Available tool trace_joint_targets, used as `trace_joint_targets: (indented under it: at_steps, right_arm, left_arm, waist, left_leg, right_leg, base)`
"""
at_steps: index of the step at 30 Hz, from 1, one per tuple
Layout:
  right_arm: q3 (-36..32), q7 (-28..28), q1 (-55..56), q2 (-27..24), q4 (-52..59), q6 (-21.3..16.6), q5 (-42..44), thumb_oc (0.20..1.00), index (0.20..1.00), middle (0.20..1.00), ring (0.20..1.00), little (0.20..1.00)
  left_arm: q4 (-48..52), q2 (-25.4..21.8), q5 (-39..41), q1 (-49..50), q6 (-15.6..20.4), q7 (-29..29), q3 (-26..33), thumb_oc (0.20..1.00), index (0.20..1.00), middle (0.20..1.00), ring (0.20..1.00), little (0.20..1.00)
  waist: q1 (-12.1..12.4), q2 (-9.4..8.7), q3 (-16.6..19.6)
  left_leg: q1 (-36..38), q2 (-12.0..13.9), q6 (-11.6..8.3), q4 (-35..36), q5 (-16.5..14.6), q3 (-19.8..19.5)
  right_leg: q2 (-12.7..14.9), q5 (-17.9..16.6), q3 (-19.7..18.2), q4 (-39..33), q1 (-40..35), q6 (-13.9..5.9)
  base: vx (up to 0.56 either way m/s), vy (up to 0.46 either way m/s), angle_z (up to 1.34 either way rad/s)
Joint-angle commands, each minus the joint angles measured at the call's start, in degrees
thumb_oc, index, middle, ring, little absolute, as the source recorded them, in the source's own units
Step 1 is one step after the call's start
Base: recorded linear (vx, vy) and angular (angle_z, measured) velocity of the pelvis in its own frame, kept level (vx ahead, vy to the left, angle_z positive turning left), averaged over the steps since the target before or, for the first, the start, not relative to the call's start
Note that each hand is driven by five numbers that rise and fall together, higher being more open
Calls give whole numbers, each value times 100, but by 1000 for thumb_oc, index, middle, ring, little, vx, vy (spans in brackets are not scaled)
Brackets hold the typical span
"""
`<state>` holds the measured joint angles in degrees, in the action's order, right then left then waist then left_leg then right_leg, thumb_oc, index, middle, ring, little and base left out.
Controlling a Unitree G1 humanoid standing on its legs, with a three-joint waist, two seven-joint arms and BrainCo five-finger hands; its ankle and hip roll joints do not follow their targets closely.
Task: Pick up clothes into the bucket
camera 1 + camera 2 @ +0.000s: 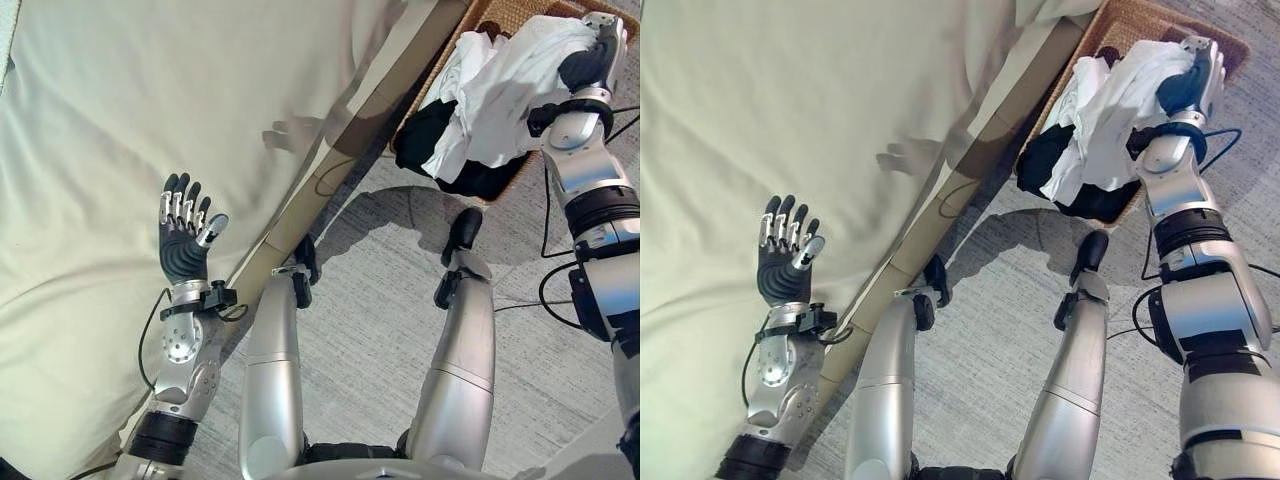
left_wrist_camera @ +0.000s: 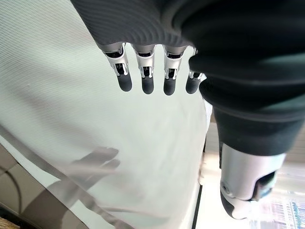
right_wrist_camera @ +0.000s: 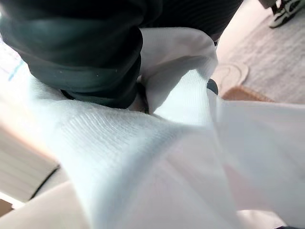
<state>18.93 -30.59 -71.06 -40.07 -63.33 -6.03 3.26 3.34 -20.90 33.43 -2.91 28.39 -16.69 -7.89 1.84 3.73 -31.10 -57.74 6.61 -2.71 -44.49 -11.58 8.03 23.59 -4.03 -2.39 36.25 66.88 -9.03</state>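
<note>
- Left eye view: a pale cream bed sheet (image 1: 150,120) takes up the whole left and centre of the frame, its wooden bed edge (image 1: 330,170) running diagonally from the upper middle down to the lower left.
- Over the sheet at lower left the left hand (image 1: 182,240) is raised with its fingers (image 1: 180,205) straight and spread, nothing in it.
- At the upper right a woven basket (image 1: 470,25) sits on grey carpet (image 1: 380,330), just beside the bed edge. It is piled with a white garment (image 1: 500,90) on top and dark clothing (image 1: 430,135) bulging over its lower left side.
- The right hand (image 1: 600,45) is at the top right corner, down on the white garment above the basket.
- Right eye view: the same scene, with the basket's brown rim (image 1: 1230,45) showing past the right hand at the top right.
- Left wrist view: the dark-tipped fingers hang straight in a row at the upper centre, the thumb (image 2: 248,191) apart at the lower right, the pale sheet beyond them.
- Right wrist view: white cloth is bunched right against the hand's dark cover and seems pinched under the thumb, though the fingers are mostly buried, so the grip looks closed on the cloth rather than certain.
</note>
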Motion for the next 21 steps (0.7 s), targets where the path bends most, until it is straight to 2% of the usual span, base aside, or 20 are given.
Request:
trace_joint_targets:
  at_steps: [1, 9, 10, 11, 12, 21]
  right_arm:
    - [439, 71, -364, -141, -252, -17, -18, 200, 200, 200, 200, 200]
    - [387, 222, -241, -108, -570, -35, 124, 200, 200, 200, 200, 200]
    - [411, 210, -212, -110, -504, -61, 94, 266, 266, 266, 266, 266]
    - [409, 209, -208, -112, -500, -59, 92, 454, 454, 454, 454, 454]
    - [474, 208, -192, -115, -422, -83, 12, 1000, 1000, 1000, 1000, 1000]
    - [734, 279, -248, -124, -252, -83, -308, 1000, 1000, 1000, 1000, 1000]
  left_arm:
    - [487, -14, 75, 77, 337, -30, 47, 1000, 1000, 1000, 1000, 1000]
    - [478, 6, 63, 0, 294, -22, 33, 1000, 1000, 1000, 1000, 1000]
    - [465, 15, 78, -26, 303, -22, 30, 1000, 1000, 1000, 1000, 1000]
    - [463, 15, 78, -27, 304, -21, 29, 1000, 1000, 1000, 1000, 1000]
    - [446, 11, 66, -68, 315, -34, 33, 1000, 1000, 1000, 1000, 1000]
    - [361, 53, 94, -133, 329, -7, 51, 1000, 1000, 1000, 1000, 1000]
  waist:
    - [-43, 416, 169]
    - [-15, 428, 237]
    - [-9, 426, 246]
    - [-9, 427, 246]
    - [-5, 416, 251]
    - [-16, 361, 275]
  left_leg:
    - [-255, -280, 116, 118, -76, 19]
    - [-337, -316, 106, 95, -52, -34]
    - [-339, -318, 104, 86, -48, -44]
    - [-339, -318, 104, 86, -48, -45]
    - [-328, -314, 100, 102, -42, -39]
    - [-223, -306, 88, 241, 12, -41]
  right_leg:
    - [-271, 705, 37, 775, 219, 105]
    - [-248, 744, 25, 837, 281, 125]
    - [-246, 747, 34, 857, 287, 126]
    - [-246, 748, 35, 858, 286, 126]
    - [-250, 741, 44, 848, 282, 124]
    - [-276, 691, 77, 707, 180, 121]
  base:
    - [0, 0, 0]
    - [4, -11, 4]
    - [7, -10, 5]
    - [2, -14, 3]
    - [0, 0, 0]
    - [0, 0, 0]
